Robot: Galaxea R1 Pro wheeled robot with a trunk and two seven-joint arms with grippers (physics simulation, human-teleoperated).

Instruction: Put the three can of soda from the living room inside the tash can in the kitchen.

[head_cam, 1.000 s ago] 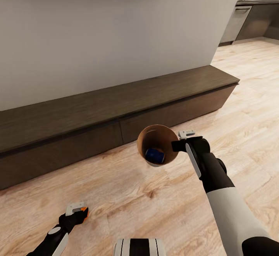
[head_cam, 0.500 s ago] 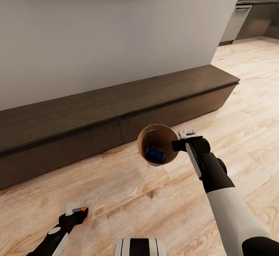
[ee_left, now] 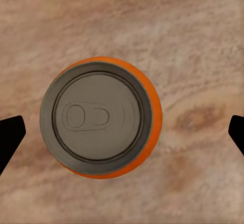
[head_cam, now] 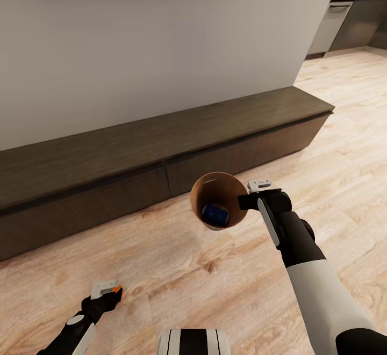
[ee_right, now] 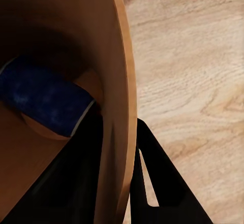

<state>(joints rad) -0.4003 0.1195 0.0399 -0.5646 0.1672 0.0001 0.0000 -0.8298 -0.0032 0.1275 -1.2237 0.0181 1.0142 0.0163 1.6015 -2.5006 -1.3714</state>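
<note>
Inside the tash can, pinched by the right end effector, lies a blue soda can.

Matt grey metal-look can top; grainy wood-plank floor.

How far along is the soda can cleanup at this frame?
Done: the dark blue can lies inside the trash can, which the right gripper holds by its rim above the living room floor.

In hand: an orange can stands on the floor between the left gripper's open fingers, not yet gripped.

Left: bin this orange can and the third can.
</note>
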